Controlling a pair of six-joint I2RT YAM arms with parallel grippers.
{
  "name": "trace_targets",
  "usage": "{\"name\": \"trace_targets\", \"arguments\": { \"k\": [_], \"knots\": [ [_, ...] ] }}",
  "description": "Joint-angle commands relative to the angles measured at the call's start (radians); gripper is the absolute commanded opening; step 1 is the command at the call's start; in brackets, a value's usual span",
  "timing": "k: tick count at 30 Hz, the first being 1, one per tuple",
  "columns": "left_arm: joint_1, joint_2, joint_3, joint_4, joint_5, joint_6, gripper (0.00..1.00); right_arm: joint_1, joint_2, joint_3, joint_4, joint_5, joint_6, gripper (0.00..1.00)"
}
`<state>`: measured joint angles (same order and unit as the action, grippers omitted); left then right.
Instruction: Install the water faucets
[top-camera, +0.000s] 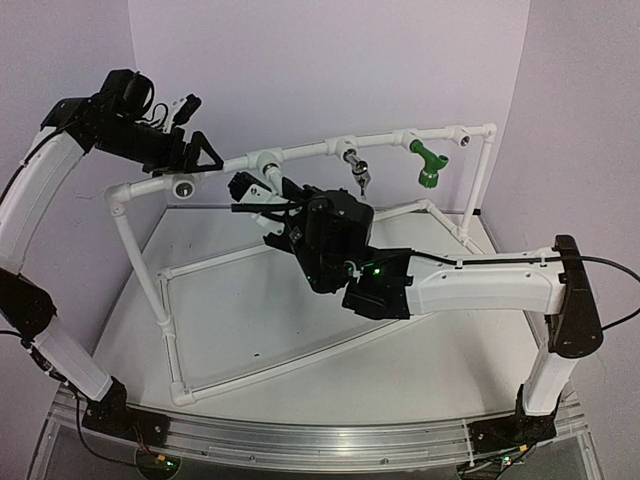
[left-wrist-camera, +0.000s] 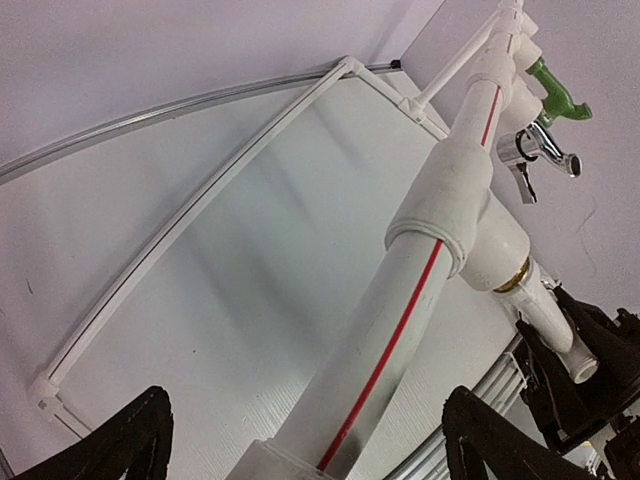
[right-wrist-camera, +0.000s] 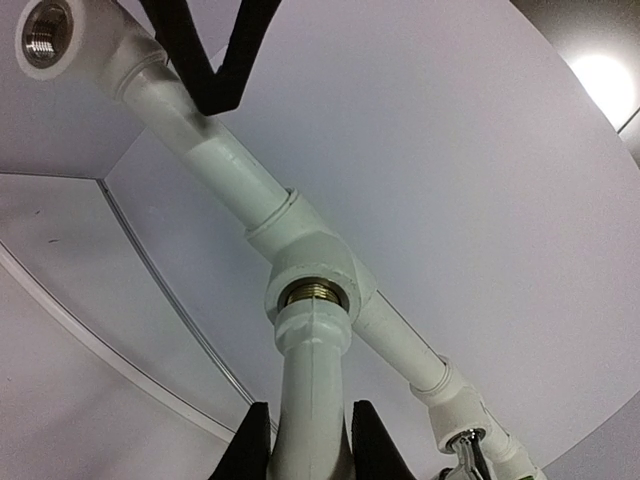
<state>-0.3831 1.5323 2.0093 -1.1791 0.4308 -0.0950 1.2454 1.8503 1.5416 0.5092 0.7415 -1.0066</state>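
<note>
Flat matte white table top (top-camera: 260, 310) w/ a straight far edge carries a white plastic pipe frame (top-camera: 300, 152). The frame is smooth round tubing joined by fatter collars. Its top rail has a thin red stripe (left-wrist-camera: 400, 330) along its length.

Left arm (top-camera: 40, 200), white shells w/ black joints, reaches in from the upper left. Right arm (top-camera: 490, 285), same build, comes across from the right.

Left gripper (left-wrist-camera: 310, 440): black fingers (left-wrist-camera: 130, 440) spread wide, one on each side of the top rail, w/ gaps visible both sides, so nothing is gripped.

Right gripper (right-wrist-camera: 310, 440): jaws clamped on the small all-white plastic tap (right-wrist-camera: 310, 400), squeezing its glossy cylindrical body from both sides. The tap's end sits against the mouth of a tee fitting in the rail, where a brass threaded ring (right-wrist-camera: 312, 293) shows. Can't tell how deep it is threaded.

Further right along the rail hangs a shiny chrome metal tap (top-camera: 358, 172) w/ a lever handle. Past it is a green plastic tap (top-camera: 428, 165), elbow-shaped w/ a round spout.

A round open socket (right-wrist-camera: 45, 35) w/ metal thread inside sits at the rail's left end, beside the left gripper.
</note>
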Motion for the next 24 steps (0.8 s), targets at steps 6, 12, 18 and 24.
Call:
{"name": "trace_targets", "arguments": {
  "k": [6,12,18,24],
  "knots": [
    [-0.002,0.006,0.02,-0.073,0.209,0.071,0.82,-0.004,0.003,0.067,0.052,0.007,-0.022,0.0],
    [-0.003,0.013,0.014,-0.044,0.24,0.041,0.65,-0.004,0.019,0.081,0.053,0.044,0.026,0.0],
    [-0.004,0.018,0.007,-0.027,0.245,0.019,0.53,-0.004,0.018,0.097,0.047,0.065,0.113,0.0],
    [-0.003,0.019,0.004,-0.019,0.237,0.012,0.45,-0.004,-0.01,0.091,0.013,0.04,0.208,0.0]
  ]
}}
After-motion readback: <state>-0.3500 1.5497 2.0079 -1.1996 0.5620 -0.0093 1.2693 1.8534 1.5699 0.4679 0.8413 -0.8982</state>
